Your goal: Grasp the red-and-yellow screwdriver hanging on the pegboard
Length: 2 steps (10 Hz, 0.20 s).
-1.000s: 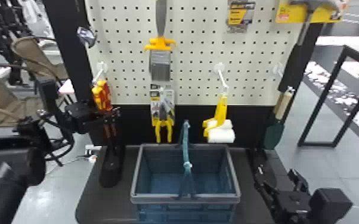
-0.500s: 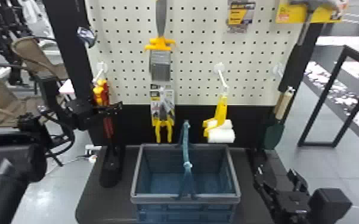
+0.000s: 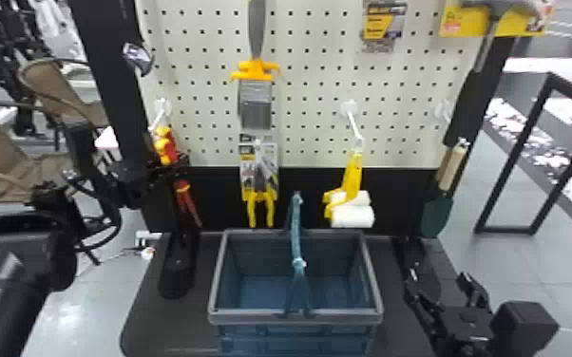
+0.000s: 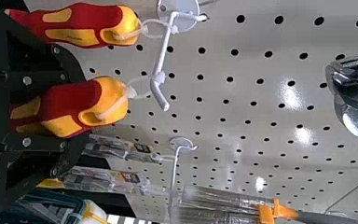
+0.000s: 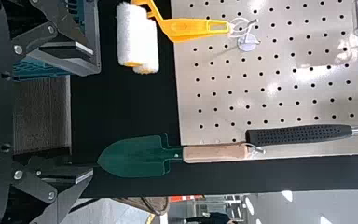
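Under the pegboard (image 3: pixel 318 61), black table (image 3: pixel 147 332) bears blue basket (image 3: pixel 294 315).

You are viewing a blue basket (image 3: pixel 294 315) sitting mid-counter (image 3: pixel 157 327), near its front edge. Two paintbrushes are hanging at the pegboard's (image 3: pixel 318 66) middle. Yellow pliers (image 3: pixel 259 183) and a paint roller (image 3: pixel 349 213) are hanging past its bottom edge, and a green trowel (image 3: pixel 436 209) below its right corner.

two red-and-yellow screwdrivers (image 4: pixel 72 109), two paintbrushes (image 3: pixel 254 97), two pairs of pliers (image 3: pixel 259 187), two white rollers (image 3: pixel 350 209), one trowel (image 3: pixel 434 211), one hammer (image 5: pixel 303 134), one basket (image 3: pixel 294 315)
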Tool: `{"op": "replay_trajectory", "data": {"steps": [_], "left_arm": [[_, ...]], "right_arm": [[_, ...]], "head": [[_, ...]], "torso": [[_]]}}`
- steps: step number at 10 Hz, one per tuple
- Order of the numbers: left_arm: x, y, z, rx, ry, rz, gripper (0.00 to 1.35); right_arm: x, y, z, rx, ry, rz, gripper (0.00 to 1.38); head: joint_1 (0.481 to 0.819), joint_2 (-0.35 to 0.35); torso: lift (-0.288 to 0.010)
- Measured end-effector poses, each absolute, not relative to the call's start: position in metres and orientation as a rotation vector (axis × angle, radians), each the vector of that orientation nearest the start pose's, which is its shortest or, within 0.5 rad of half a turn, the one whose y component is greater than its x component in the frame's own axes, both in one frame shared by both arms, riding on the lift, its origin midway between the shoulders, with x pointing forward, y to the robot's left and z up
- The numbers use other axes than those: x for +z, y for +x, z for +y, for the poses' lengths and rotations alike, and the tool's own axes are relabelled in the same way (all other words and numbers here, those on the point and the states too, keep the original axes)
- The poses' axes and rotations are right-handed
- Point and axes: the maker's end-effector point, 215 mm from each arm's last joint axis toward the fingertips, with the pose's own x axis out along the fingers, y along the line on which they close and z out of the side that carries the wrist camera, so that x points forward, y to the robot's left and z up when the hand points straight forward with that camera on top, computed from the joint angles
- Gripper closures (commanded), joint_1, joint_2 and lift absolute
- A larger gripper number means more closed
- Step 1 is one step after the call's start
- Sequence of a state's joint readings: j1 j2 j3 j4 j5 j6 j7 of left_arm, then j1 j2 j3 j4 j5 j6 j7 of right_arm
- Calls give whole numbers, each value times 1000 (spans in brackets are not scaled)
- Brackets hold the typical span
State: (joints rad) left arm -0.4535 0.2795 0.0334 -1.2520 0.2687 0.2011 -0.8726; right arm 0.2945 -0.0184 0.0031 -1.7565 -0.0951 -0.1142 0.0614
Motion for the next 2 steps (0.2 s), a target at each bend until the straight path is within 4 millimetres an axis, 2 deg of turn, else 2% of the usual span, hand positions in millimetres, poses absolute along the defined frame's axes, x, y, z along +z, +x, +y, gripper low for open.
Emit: {"op": "replay_trajectory", "data": {"steps": [2], "left_arm": [[-251,660,215,-748,-55,34,1026]], "right_arm": [[-366,502,-219,60,78,-5,375]], "head": [[549,0]], "torso": [[-100]]}}
